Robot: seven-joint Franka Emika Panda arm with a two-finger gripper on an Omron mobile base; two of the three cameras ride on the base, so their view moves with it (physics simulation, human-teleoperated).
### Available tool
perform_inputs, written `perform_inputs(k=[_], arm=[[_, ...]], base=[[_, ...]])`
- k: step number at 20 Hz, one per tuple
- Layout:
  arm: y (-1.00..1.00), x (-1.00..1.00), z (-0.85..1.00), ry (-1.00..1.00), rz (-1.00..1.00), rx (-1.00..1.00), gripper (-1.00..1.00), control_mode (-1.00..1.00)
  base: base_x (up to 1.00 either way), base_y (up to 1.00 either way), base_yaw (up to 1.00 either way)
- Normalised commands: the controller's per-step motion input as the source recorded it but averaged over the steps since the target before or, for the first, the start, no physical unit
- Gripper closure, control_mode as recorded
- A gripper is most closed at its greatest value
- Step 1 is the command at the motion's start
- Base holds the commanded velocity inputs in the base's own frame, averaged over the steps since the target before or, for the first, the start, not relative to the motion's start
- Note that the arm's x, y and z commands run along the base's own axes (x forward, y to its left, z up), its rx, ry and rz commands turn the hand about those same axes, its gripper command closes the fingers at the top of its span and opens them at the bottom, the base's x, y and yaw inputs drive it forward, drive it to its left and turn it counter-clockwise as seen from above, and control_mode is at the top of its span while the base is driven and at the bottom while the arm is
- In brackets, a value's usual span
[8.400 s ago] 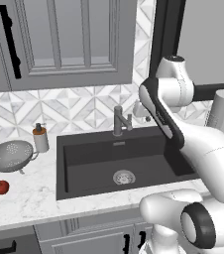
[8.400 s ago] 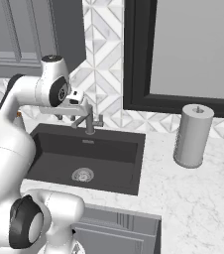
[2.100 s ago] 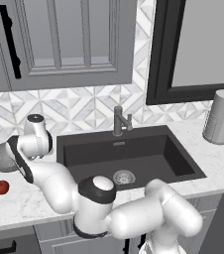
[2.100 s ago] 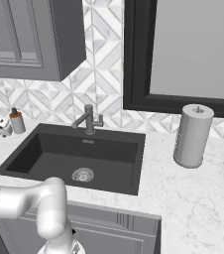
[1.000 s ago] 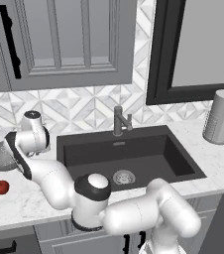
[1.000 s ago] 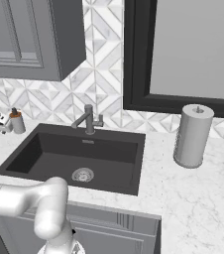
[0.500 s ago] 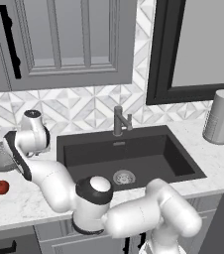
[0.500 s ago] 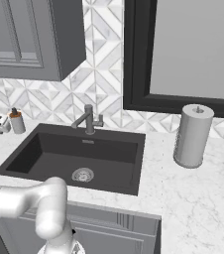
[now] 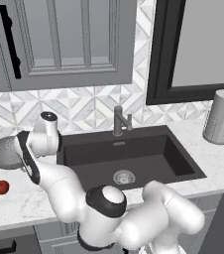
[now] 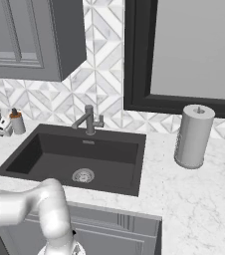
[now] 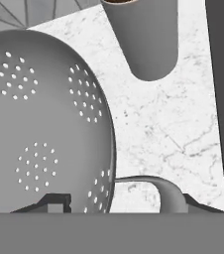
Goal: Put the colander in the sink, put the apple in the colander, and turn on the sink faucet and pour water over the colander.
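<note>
step: grasping the colander (image 11: 39,124) | claw (image 11: 119,206) straddling its near rim by the loop handle, grip state: cannot tell | colander just lifted off the worktop (image 11: 168,129), sink (image 9: 129,158) off to one side | tip: pinching squarely before lifting

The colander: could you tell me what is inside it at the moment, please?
The colander bowl shows bare perforated metal in the hand view; the apple lies on the counter. The band along the bottom hides the bowl's nearest part.

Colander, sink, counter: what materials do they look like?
Colander: looks like brushed metal, silvery-grey with a soft sheen and clusters of punched holes. Sink: matte dark charcoal with no gleam, possibly composite or coated. Counter: white with grey veins, reads as polished marble.
</note>
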Motion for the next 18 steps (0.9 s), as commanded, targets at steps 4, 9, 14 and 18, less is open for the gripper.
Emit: perform_inputs(k=[4,9,14,18], arm=[[-0.76,-0.49,0.49,0.00,-0.02,0.04,1.00,-1.00],[-0.95,-0.54,0.39,0.00,-0.01,0.01,1.00,-1.00],[-1.00,-0.70,0.12,0.01,0.00,0.02,1.00,-1.00],[-1.00,-0.75,0.00,0.03,0.00,0.02,1.00,-1.00]], base=[[0.00,0.00,0.00],[0.00,0.00,0.00],[0.00,0.00,0.00],[0.00,0.00,0.00]])
